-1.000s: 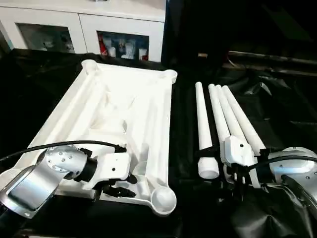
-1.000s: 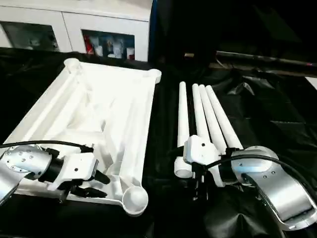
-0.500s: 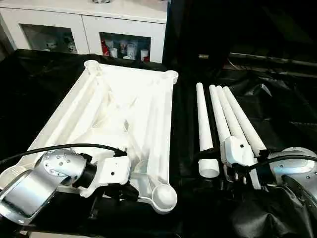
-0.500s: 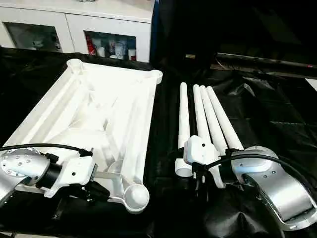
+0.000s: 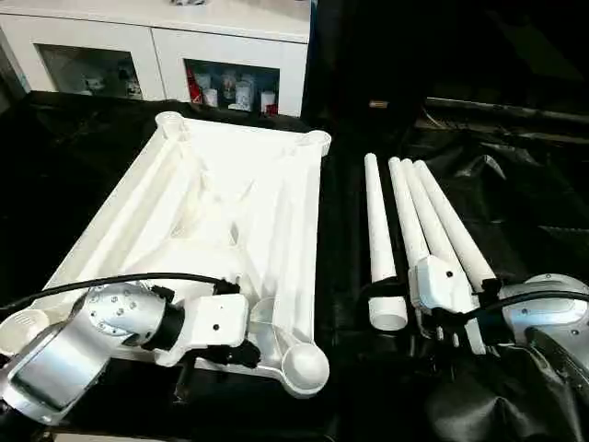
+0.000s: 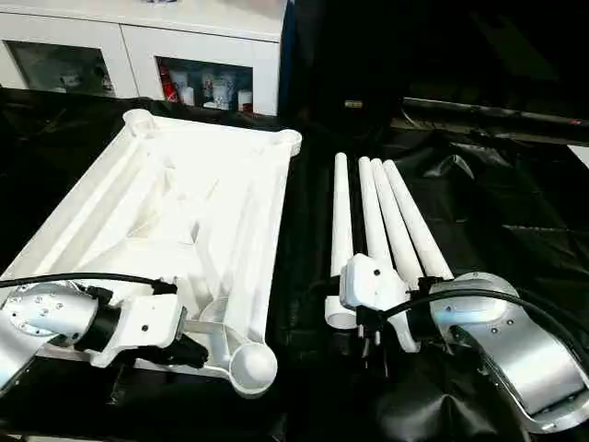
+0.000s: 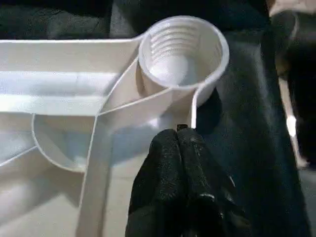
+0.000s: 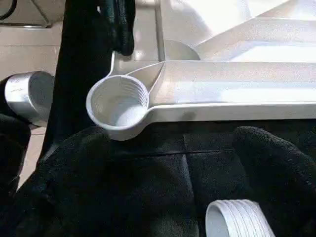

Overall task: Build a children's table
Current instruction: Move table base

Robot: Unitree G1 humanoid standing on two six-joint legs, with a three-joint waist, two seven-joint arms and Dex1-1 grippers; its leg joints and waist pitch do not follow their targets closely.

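The white tabletop point(image 5: 299, 230) lies upside down on black cloth, ribbed underside up. My left gripper point(image 5: 237, 353) is at its near rim, just left of the near-right corner socket point(image 5: 306, 367). In the left wrist view its black fingers point(image 7: 165, 163) are shut, tips against the rim beside that threaded socket point(image 7: 182, 54). Four white legs point(image 5: 377, 221) lie side by side to the right. My right gripper point(image 5: 440, 330) hovers over their wide near ends, open, with one finger point(image 8: 269, 163) beside a leg's threaded end point(image 8: 237, 222).
A white cabinet with glass doors point(image 5: 221, 55) stands behind the table. Crumpled black cloth point(image 5: 515, 203) covers the surface around the legs. A black cable point(image 5: 110, 279) loops over my left forearm, near the tabletop's near-left socket point(image 5: 20, 327).
The head camera barely moved. My left gripper stayed at the tabletop's near rim by the corner socket. The right gripper stayed over the leg ends.
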